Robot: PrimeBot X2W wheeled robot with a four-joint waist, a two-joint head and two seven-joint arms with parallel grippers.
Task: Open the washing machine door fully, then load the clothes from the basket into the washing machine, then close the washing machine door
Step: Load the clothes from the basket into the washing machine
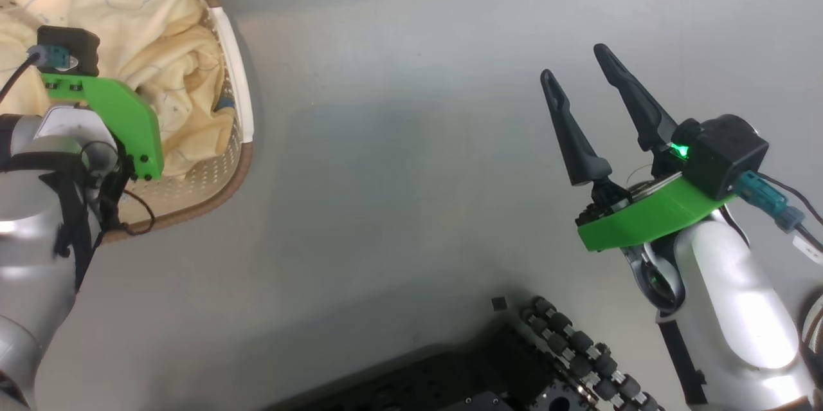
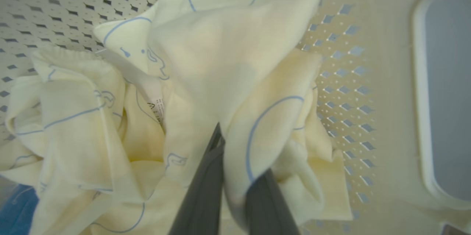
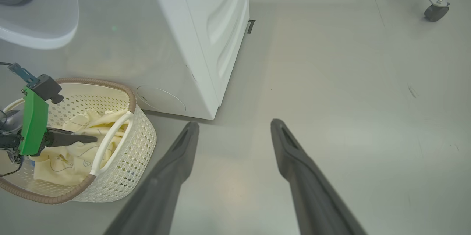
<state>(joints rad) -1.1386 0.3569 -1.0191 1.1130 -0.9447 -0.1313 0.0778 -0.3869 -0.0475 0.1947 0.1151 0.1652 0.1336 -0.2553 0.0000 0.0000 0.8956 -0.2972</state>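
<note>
Left hand (image 2: 239, 152) pinches a fold of the clothes (image 2: 220, 62) inside the one basket (image 2: 349, 99) around it. Right hand (image 1: 573, 62), spread, hangs well apart over the floor (image 1: 411, 173).

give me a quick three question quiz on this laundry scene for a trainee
1. Pick one: what is the left gripper shut on?
A) the clothes
B) a white handle
C) nothing
2. True or false: the right gripper is open and holds nothing.
3. Fill the gap: the basket stands on the ____ in front of the washing machine.

Key:
1. A. A fold of the cloth is pinched between the two fingers.
2. True.
3. floor
</note>
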